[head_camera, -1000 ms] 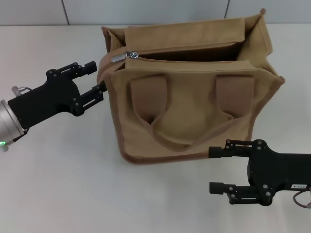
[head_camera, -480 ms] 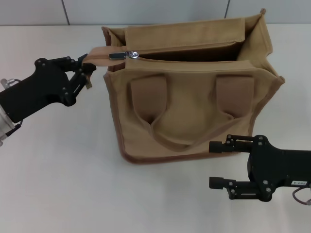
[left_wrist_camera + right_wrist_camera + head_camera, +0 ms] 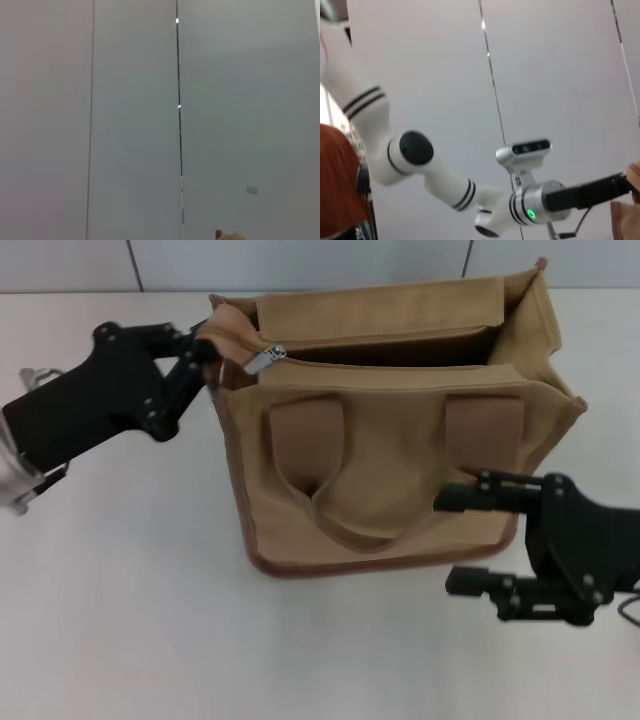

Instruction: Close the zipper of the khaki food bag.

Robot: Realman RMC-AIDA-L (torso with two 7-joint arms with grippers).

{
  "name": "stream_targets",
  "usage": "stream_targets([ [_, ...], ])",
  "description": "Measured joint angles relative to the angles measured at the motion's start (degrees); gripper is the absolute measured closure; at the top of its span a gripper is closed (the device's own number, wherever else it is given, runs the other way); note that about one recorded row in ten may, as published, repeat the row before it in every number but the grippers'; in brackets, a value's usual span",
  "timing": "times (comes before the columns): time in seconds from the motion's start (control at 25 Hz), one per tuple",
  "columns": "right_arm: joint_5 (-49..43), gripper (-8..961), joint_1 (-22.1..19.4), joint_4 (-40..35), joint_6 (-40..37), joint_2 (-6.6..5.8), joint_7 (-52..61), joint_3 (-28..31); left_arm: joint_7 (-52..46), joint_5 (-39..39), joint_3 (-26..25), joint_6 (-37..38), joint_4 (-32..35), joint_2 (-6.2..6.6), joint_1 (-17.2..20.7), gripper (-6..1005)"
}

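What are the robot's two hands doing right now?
Left gripper: shut on the khaki food bag's corner tab by the zipper.
Right gripper: open, holding nothing.

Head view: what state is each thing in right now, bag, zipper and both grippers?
Bag: upright on the table, top gaping open.
Zipper: open, silver pull at the bag's left end.
Left gripper: shut on the tab at the bag's left top corner.
Right gripper: open, at the bag's lower right front.
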Motion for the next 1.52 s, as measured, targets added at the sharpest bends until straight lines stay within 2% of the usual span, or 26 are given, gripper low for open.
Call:
stream_targets([
  [0.28,0.7,252,3.1,-0.4,-0.1,-0.47,7.7,1.7,-2.4,-0.1,-0.1,-1.4,0.0,-0.36,-2.7,965],
  [0.36,1.5,253,4.0,-0.9,-0.1,-0.91,11.7,2.7,-2.5,-0.1,-0.2,-1.3,0.0,-0.35,-2.6,965],
  [0.4,3.3,253,4.8,-2.0,-0.2,-1.47,17.3,3.1,-2.8,-0.2,-0.4,-1.3,0.0,-0.34,-2.4,965],
  [0.48,4.2,250,5.2,-2.7,-0.2,-1.74,19.8,3.2,-2.9,-0.3,-0.4,-1.5,-0.1,-0.36,-2.4,965],
  [0.56,5.6,247,6.2,-4.0,-0.1,-2.44,24.8,3.2,-3.1,-0.3,-0.3,-2.0,-0.4,-0.45,-2.9,965],
  [0.6,6.0,245,7.3,-4.7,0.2,-3.18,28.4,2.9,-3.3,-0.3,-0.1,-2.8,-0.8,-0.53,-3.8,965],
  [0.8,5.7,247,9.0,-5.1,1.1,-3.71,31.0,2.7,-3.8,0.1,0.2,-5.0,-1.6,-0.64,-5.7,965],
  [0.96,5.7,248,9.1,-5.7,2.6,-3.75,32.1,2.6,-3.7,0.0,0.2,-4.6,-1.6,-0.62,-5.5,965],
  [1.16,5.7,248,10.1,-6.1,4.6,-3.98,36.6,2.6,-3.3,-0.2,0.1,-2.0,-0.8,-0.33,-3.4,965],
  [1.44,5.7,255,14.0,-6.3,5.9,-4.46,51.3,1.9,-1.6,-0.3,-0.3,1.4,-0.1,-0.26,-1.5,965],
  [1.48,5.7,262,15.4,-6.3,6.6,-4.69,57.2,1.0,-1.6,-0.3,-0.3,1.7,-0.1,-0.26,-1.5,965],
  [1.52,5.7,268,15.4,-6.3,6.6,-4.69,57.2,1.0,-1.5,-0.3,-0.3,2.1,-0.1,-0.26,-1.5,965],
])
